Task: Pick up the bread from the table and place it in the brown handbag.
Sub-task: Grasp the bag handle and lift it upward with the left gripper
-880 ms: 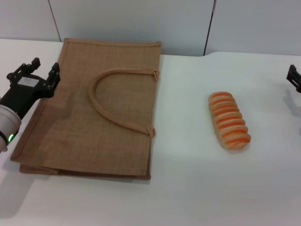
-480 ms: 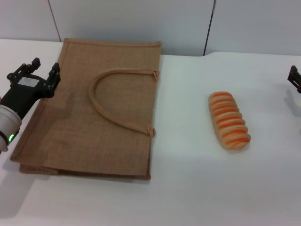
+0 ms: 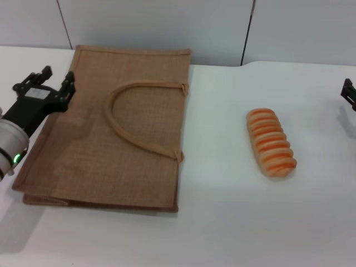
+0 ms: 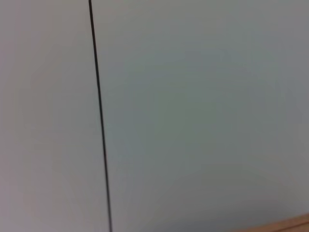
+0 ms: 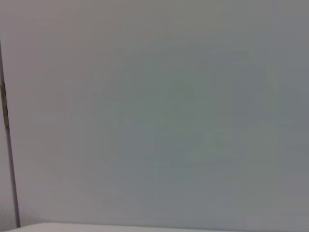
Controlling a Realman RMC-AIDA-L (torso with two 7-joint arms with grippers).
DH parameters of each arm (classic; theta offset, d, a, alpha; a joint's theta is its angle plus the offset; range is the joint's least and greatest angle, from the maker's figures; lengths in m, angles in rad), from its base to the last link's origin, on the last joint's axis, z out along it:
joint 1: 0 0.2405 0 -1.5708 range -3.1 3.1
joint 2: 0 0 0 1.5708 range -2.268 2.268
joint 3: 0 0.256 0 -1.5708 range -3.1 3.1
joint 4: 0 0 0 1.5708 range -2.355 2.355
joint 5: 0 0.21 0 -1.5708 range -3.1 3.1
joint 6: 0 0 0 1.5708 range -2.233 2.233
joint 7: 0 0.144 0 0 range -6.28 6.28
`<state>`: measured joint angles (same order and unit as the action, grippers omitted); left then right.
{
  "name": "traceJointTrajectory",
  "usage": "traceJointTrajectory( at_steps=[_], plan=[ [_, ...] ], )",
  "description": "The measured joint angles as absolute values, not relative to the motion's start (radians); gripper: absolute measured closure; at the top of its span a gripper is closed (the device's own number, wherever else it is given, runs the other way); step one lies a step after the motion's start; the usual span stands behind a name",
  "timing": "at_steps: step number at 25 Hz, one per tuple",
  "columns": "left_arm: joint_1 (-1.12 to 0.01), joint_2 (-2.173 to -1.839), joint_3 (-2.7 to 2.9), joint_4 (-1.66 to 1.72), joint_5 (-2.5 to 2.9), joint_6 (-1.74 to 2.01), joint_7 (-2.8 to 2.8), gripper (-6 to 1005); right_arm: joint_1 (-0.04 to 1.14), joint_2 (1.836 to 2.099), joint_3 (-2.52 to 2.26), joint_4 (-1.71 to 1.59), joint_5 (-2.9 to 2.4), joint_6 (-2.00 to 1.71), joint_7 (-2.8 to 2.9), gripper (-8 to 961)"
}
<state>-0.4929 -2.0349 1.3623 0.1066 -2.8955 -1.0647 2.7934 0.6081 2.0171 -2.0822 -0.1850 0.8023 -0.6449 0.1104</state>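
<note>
Lying flat, the brown handbag (image 3: 114, 130) holds nothing visible; left end effector (image 3: 49, 84) spread apart

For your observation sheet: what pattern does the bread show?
Tan bread with orange crosswise stripes, best seen in the head view.

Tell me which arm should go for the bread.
Right. The bread lies on the robot's right, nearer the right gripper at the table's edge; the left gripper hovers at the brown handbag.
</note>
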Motion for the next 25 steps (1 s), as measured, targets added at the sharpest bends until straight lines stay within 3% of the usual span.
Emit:
traceJointTrajectory(
  at_steps=[6,17,25],
  plan=[
    [-0.516,-2.004,1.372,0.143,-2.734,-1.079,2.573,478,0.607,2.016,-2.084,-0.175,0.802,-0.614,0.11,74],
    [-0.496,-1.865,1.358,0.386,-2.238,-0.977,2.063,477,0.608,2.014,-2.082,-0.175,0.802,-0.593,0.11,74],
    [-0.499,-1.824,1.282,0.554,-1.748,-0.893,1.646,478,0.608,2.014,-2.084,-0.175,0.802,-0.591,0.116,74]
  ],
)
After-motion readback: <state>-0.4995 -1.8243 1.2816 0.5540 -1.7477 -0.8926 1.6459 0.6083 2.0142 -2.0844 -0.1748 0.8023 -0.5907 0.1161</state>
